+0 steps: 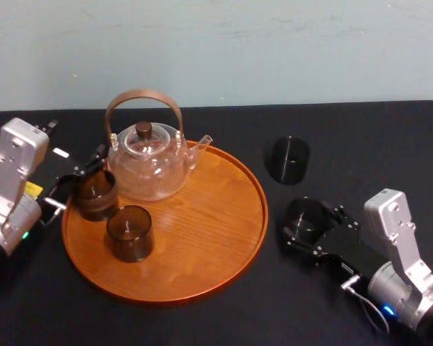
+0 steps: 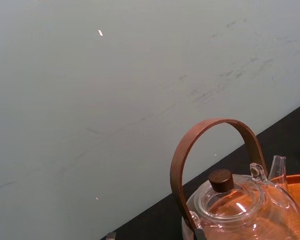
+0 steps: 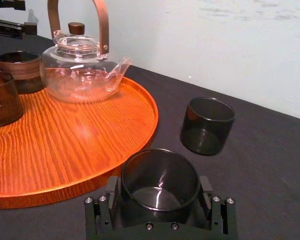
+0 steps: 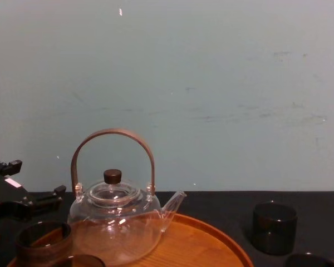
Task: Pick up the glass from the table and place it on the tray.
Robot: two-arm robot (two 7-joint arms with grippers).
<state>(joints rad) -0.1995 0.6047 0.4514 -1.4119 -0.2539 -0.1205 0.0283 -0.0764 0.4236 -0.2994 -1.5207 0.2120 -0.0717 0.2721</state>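
Head view, layout: round wooden tray (image 1: 209,209) left of centre on the black table (image 1: 375,144). A clear teapot (image 1: 150,162) stands at the tray's far side. A front brown glass (image 1: 130,232) and a rim-side brown glass (image 1: 95,193) stand on its left half.
Glass: the dark glass (image 1: 305,216) stands upright on the table, just off the tray's right rim and not on the tray.
Right gripper (image 3: 160,189): down at table level, reaching in from the near right. Its jaws are open on opposite sides of the glass, low on the wall.
Reason for hold: a low side grip should keep an upright tumbler from tipping, and it leaves the mouth free.
Spare glass (image 1: 287,160): farther back on the table, apart from the gripper and out of the likely path.
Left gripper (image 1: 83,175): at the tray's left edge, close by the rim-side brown glass. It is open. It seems to have no part in this step.
Step, my reading: grasp not yet made, lift not yet begun. The base looks to be on the table.
Next: close the jaws, raise the glass clear of the tray's low rim, carry it left, and set it down on the bare right half, away from the teapot's spout.
Risk: the smooth wall could slip, or the base could catch the rim.
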